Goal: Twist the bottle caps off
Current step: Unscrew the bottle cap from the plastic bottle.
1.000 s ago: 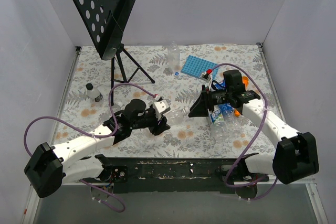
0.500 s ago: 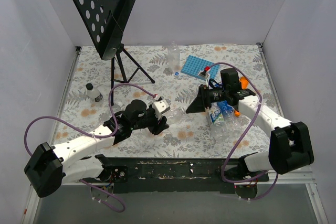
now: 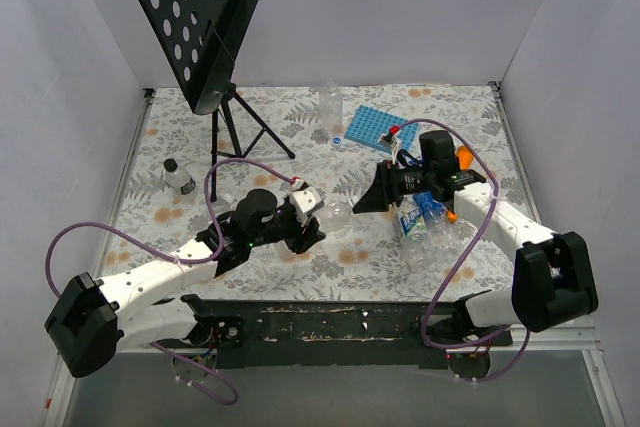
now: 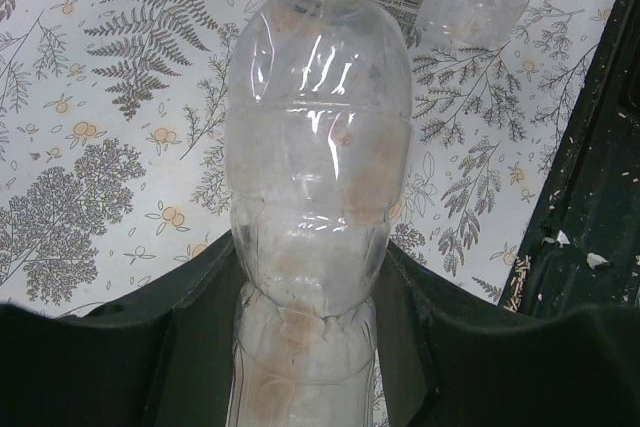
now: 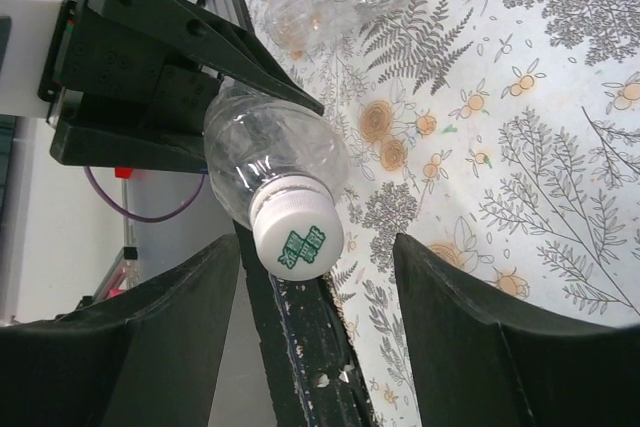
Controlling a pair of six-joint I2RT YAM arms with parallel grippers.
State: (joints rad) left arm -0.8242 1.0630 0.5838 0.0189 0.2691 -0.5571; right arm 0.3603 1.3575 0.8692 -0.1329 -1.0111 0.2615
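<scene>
"Clear plastic in your left claw, I see. Which bottle is it?"

"It's a small clear crinkly plastic water bottle [image 4: 320, 147] with no label. My left gripper [image 4: 310, 292] is clamped round its lower body, with the jaws drawn in part-way against the thin walls. It holds the bottle off the flowered tablecloth [image 3: 450, 117], lying roughly level, with the neck aimed at my other arm."

"And the cap?"

"It's a small round white screw cap with green print [image 5: 300, 239]. It's still on the neck. It sits between the fingers of my right gripper [image 5: 318, 247], which stand well apart with a gap on either side. That gripper has hold of nothing and touches nothing."

"So what step is this?"

"I judge it to be lining up for the grip on this cap, with the unscrewing already begun. The other bottles [image 3: 425, 232], some with blue-and-white labels, lie heaped beside my right arm, so most of the job is probably ahead."

"What does the next move call for?"

"The cap sits a little nearer one finger than the other, so I should centre the right gripper first. Then I close it squarely on the cap's rim and roll the wrist to turn it. My left gripper must hold firm meanwhile, because a bottle this soft may crumple or spin in its jaws."
</scene>
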